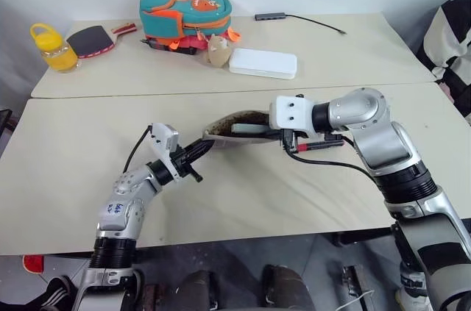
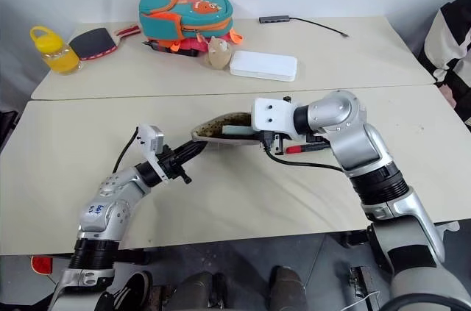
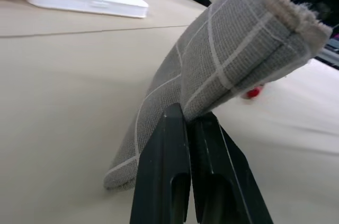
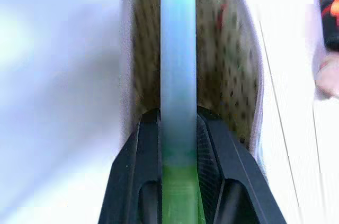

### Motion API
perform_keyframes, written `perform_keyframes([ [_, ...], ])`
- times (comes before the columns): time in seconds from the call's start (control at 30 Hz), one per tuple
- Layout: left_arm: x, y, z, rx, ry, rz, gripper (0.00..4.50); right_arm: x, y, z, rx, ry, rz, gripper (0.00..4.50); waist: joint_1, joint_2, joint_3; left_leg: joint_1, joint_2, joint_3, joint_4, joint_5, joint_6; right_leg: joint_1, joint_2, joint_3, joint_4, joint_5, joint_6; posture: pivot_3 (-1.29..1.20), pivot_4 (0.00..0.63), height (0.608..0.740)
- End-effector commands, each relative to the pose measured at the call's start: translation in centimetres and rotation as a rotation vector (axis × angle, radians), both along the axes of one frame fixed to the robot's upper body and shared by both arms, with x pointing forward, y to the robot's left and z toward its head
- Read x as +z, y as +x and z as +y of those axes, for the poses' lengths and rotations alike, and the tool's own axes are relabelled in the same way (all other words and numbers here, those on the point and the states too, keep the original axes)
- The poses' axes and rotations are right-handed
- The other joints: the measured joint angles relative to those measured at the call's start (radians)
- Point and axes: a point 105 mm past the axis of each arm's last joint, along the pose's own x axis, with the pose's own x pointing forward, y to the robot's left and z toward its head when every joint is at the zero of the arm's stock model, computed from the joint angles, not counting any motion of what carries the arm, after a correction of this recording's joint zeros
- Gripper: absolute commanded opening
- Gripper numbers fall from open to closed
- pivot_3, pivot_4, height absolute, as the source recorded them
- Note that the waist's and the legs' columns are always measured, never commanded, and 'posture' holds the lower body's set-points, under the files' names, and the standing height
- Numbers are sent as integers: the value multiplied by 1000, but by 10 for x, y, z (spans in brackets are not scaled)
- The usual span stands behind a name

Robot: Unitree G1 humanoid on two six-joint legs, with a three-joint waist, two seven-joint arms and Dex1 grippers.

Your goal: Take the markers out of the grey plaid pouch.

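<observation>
Pouch — flat grey plaid fabric pouch (image 1: pixel 234 129) hanging above beige table (image 1: pixel 66 164), left gripper (image 3: pixel 188 123) clenching its end. Right gripper (image 4: pixel 178 123) grasping bright green marker (image 4: pixel 177 65) — tip sitting inside speckled lining. Red marker (image 1: pixel 320 145) lying beneath right wrist.

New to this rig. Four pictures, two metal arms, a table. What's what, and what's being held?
It is a two-armed humanoid robot. The two wide pictures come from its head camera, the close-ups from a camera on each wrist. The left gripper is shut on one end of the grey plaid pouch, holding it above the table. The right gripper clamps a green marker at the pouch's open mouth. At the back lie a backpack, a white box, a paddle and a yellow bottle.
</observation>
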Motion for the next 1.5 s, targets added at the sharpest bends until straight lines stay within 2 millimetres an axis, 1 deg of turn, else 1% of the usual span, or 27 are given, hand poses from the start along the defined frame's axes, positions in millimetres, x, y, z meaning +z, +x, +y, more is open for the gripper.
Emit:
perform_keyframes([
  [0.03, 28, 8, 21, 80, 53, -157, 0, 35, -12, 8, 58, 141, -65, 466, 0, 0, 0, 0, 0, 0, 0, 0, 0, 0, 0, 0, 0, 0, 0, 0, 150, 740],
  [0.07, 32, 10, 27, 107, 67, -180, 0, 41, -11, 8, 56, 171, -74, 466, 0, 0, 0, 0, 0, 0, 0, 0, 0, 0, 0, 0, 0, 0, 0, 0, 150, 740],
  [0.13, 38, 16, 48, 209, 153, -256, 0, 45, -3, -3, 16, 174, -125, 466, 0, 0, 0, 0, 0, 0, 0, 0, 0, 0, 0, 0, 0, 0, 0, 0, 150, 740],
  [0.2, 38, 20, 63, 289, 248, -315, 0, 46, 5, -15, -34, 190, -134, 466, 0, 0, 0, 0, 0, 0, 0, 0, 0, 0, 0, 0, 0, 0, 0, 0, 150, 740],
  [0.27, 38, 24, 78, 370, 353, -371, 0, 35, 14, -31, -92, 134, -153, 466, 1, 0, 0, 0, 0, 0, 0, 0, 0, 0, 0, 0, 0, 0, 0, 0, 150, 740],
  [0.3, 40, 23, 81, 391, 384, -401, 0, 29, 22, -41, -132, 110, -167, 466, 2, 0, 0, 0, -1, 0, -1, 0, 0, 0, 0, 0, 0, 0, 0, 0, 150, 740],
  [0.37, 39, 23, 84, 409, 435, -442, 0, 13, 34, -59, -189, 21, -213, 466, 2, -1, 0, 0, -1, 0, -1, 0, 0, 0, 0, 0, -1, 0, 0, 0, 150, 740],
  [0.43, 34, 21, 81, 393, 487, -468, 0, -5, 47, -77, -249, -31, -253, 466, 0, -1, 0, 0, -1, 0, -1, 0, 0, 0, -1, -1, -1, 0, 0, 0, 150, 740],
  [0.5, 27, 20, 77, 372, 528, -482, 0, -21, 55, -88, -261, -67, -305, 466, -4, -1, 0, 0, -1, 1, -2, 0, 0, 0, -1, -1, -1, 0, 0, 0, 150, 740],
  [0.53, 24, 19, 75, 369, 537, -484, 0, -34, 58, -95, -270, -108, -316, 466, -4, -1, 0, 0, -1, 1, -2, 0, 0, 0, -1, 0, -1, 0, 0, 0, 150, 740],
  [0.57, 21, 19, 75, 363, 545, -478, 0, -41, 59, -99, -268, -132, -336, 466, -5, -1, 0, 0, -1, 1, -2, 0, 0, -1, -1, 0, -1, 0, 0, 0, 150, 740],
  [0.63, 19, 18, 75, 365, 505, -455, 0, -44, 65, -104, -304, -76, -363, 466, -8, 0, 1, 0, 0, 1, -3, 0, 0, -1, 0, 0, -1, 0, 0, 0, 150, 740],
  [0.7, 20, 16, 73, 345, 488, -457, 0, -54, 64, -107, -280, -110, -357, 466, -11, 0, 1, 0, 0, 2, -3, 0, 0, -1, -1, 0, 0, 0, 0, 0, 150, 740],
  [0.77, 20, 12, 69, 300, 457, -451, 545, -60, 61, -107, -259, -107, -336, 1231, -13, 0, 1, 0, 0, 1, -2, 0, 0, -1, 0, 0, 0, 0, 0, 0, 150, 740],
  [0.83, 18, 9, 67, 269, 486, -466, 1068, -59, 60, -105, -242, -84, -343, 1851, -14, 0, 1, 0, 0, 1, -2, 0, 0, 0, 0, 0, 0, 0, 0, 0, 150, 740],
  [0.93, 22, 8, 68, 285, 450, -463, 2040, -54, 60, -105, -242, -68, -369, 2939, -16, 0, 1, 1, 0, 1, -2, 0, 0, 0, 0, 0, 0, 0, 0, 0, 150, 740],
  [0.97, 22, 7, 67, 275, 447, -462, 2340, -53, 60, -107, -252, -54, -352, 3274, -16, 0, 1, 1, 0, 1, -2, 0, 0, 0, 0, 0, 0, 0, 0, 0, 150, 740],
  [1.0, 22, 5, 65, 257, 430, -452, 2643, -51, 59, -108, -258, -30, -338, 3617, -16, 0, 1, 1, 0, 1, -2, 0, 0, 0, 0, 0, 0, 0, 0, 0, 150, 740],
  [1.03, 23, 1, 63, 233, 417, -442, 2998, -45, 56, -106, -251, 21, -331, 4003, -15, 0, 1, 1, 0, 1, -2, 0, 0, 0, 0, 0, 0, 0, 0, 0, 150, 740],
  [1.1, 29, -6, 62, 209, 349, -412, 3605, -29, 51, -102, -245, 155, -308, 4019, -13, 0, 1, 0, 0, 1, -2, 0, 0, 0, 0, 0, 0, 0, 0, 0, 150, 740],
  [1.2, 36, -13, 65, 214, 280, -386, 3605, -10, 44, -99, -251, 341, -252, 4019, -7, 0, 1, 0, 0, 0, -1, 0, 0, 0, 0, 0, 0, 0, 0, 0, 150, 740],
  [1.27, 41, -15, 67, 219, 240, -375, 3605, -1, 35, -96, -234, 446, -186, 4019, -3, 0, 1, 1, 1, -1, -1, 0, 0, 1, 0, 0, 1, 0, 0, 0, 150, 740],
  [1.33, 42, -16, 70, 234, 228, -367, 3605, 3, 21, -90, -185, 522, -91, 4019, 1, 0, 1, 1, 1, -1, 0, 0, 0, 1, 0, 0, 1, 0, 0, 0, 150, 740],
  [1.43, 41, -23, 70, 197, 215, -348, 3605, 14, 3, -86, -151, 678, 33, 4019, 3, 0, 1, 1, 0, -1, 0, 0, 1, 2, -1, 0, 0, 0, 0, 0, 150, 740],
  [1.5, 43, -29, 71, 175, 183, -319, 3605, 7, -8, -85, -148, 710, 132, 4019, 3, 0, 1, 0, 0, -1, 0, 0, 1, 2, -1, 0, 0, 0, 0, 0, 150, 740],
])
